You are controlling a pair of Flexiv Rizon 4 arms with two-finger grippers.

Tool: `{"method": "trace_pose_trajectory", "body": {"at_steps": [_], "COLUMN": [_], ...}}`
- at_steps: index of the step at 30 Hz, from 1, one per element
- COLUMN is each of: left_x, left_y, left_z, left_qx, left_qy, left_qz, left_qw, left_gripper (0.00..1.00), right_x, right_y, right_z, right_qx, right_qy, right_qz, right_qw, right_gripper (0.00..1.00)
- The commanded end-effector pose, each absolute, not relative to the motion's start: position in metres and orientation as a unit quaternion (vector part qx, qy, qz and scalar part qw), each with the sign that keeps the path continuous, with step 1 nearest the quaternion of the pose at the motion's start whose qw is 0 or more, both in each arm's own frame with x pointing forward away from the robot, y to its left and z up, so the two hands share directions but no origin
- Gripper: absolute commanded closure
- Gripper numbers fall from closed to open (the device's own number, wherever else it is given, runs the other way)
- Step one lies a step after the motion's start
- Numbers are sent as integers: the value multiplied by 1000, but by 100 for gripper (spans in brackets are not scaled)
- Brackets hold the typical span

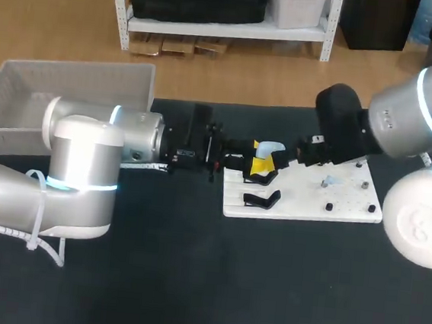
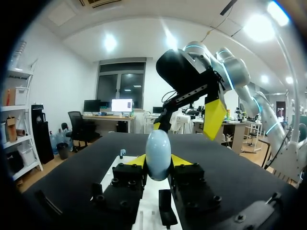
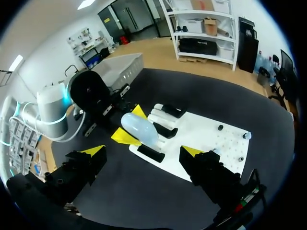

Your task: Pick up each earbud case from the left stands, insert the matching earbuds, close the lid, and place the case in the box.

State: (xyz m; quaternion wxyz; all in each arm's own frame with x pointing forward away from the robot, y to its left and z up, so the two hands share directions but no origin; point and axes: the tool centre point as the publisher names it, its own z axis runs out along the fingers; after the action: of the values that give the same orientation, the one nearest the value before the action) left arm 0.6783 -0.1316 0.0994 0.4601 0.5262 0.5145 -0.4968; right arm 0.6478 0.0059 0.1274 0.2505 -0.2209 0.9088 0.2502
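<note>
A pale blue earbud case (image 1: 271, 147) (image 2: 158, 155) (image 3: 139, 128) is held above the left part of the white board (image 1: 304, 203) (image 3: 201, 139), lid closed. My left gripper (image 1: 262, 159) (image 2: 158, 164) is shut on it, one yellow tip on each side. My right gripper (image 3: 144, 153) (image 1: 302, 153) hovers just beyond and above the case, fingers (image 2: 214, 116) spread wide and touching nothing. A small pale blue earbud (image 1: 330, 181) lies on the board's right part.
Black stands (image 1: 262, 199) (image 3: 165, 130) sit on the board's left side and small pegs (image 1: 329, 207) on its right. The white box (image 1: 70, 90) (image 3: 122, 67) stands at the table's far left, behind my left arm.
</note>
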Motion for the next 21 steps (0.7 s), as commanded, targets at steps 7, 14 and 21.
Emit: {"method": "trace_pose_trajectory", "body": {"at_steps": [7,14,21], "left_x": [679,679,679], "left_y": [-132,-132,-132], "left_z": [98,98,98], "left_qx": [526,526,526], "left_qy": [513,513,513], "left_qz": [-498,-498,-498], "left_qw": [461,461,461], "left_gripper": [100,100,100], "right_x": [658,665,668], "right_y": [6,1,0], "right_z": [120,118,116], "right_qx": [-206,-189,-184], "right_qy": [915,918,920], "right_qz": [245,246,244], "right_qw": [246,247,247], "right_gripper": [0,0,0]}}
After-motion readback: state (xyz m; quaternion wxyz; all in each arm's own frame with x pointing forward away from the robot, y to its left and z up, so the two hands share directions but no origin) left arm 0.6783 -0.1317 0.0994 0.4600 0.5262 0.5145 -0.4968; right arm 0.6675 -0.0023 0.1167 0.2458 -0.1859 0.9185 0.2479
